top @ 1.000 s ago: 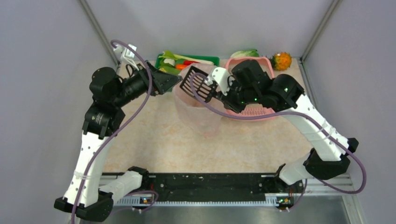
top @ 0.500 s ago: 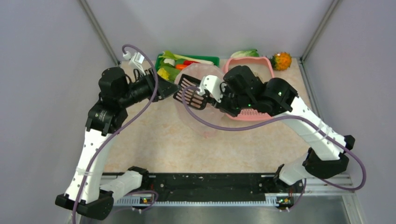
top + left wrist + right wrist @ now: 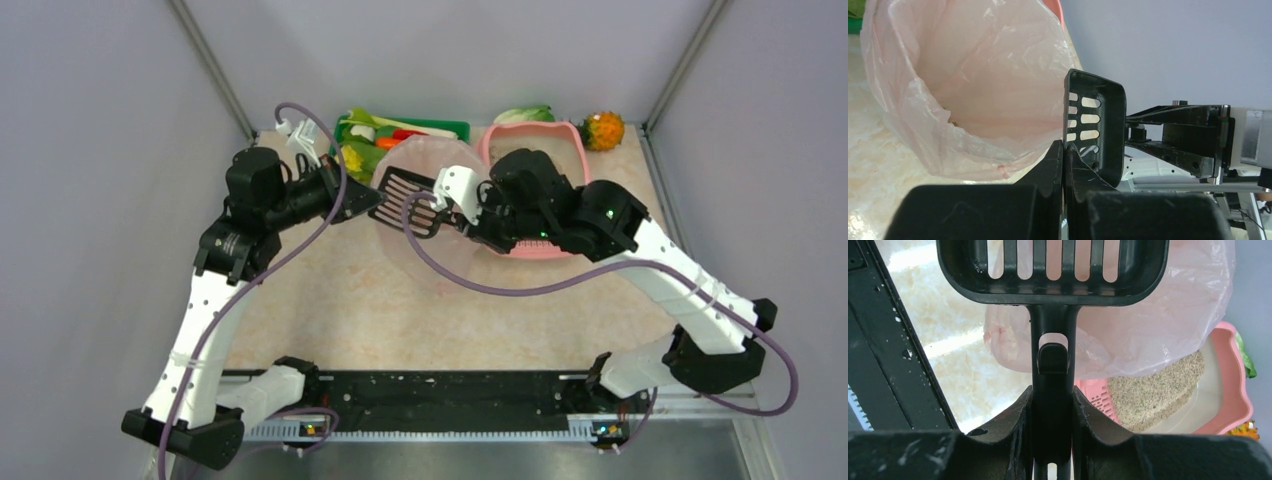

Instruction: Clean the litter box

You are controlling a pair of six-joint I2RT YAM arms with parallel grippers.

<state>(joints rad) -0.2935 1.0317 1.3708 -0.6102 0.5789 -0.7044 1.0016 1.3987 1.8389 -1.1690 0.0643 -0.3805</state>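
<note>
the right gripper point(image 3: 1053, 395) clamps the handle of the black scoop point(image 3: 1053, 270), holding it over the bag-lined bin point(image 3: 428, 160) so waste can drop in, the left gripper point(image 3: 1063, 150) is closed at the scoop's front edge, and the litter box point(image 3: 1238, 390) sits at the bin's 3 o'clock.

Found box point(image 3: 540, 127) half hidden beneath right arm point(image 3: 600, 215); in right wrist view, at the lower right, partly masked by bag point(image 3: 1158, 330).

The beige table point(image 3: 330, 310) carries — toward its back — a green tray point(image 3: 445, 128), litter box point(image 3: 560, 127) and bag-lined bin point(image 3: 425, 265).
</note>
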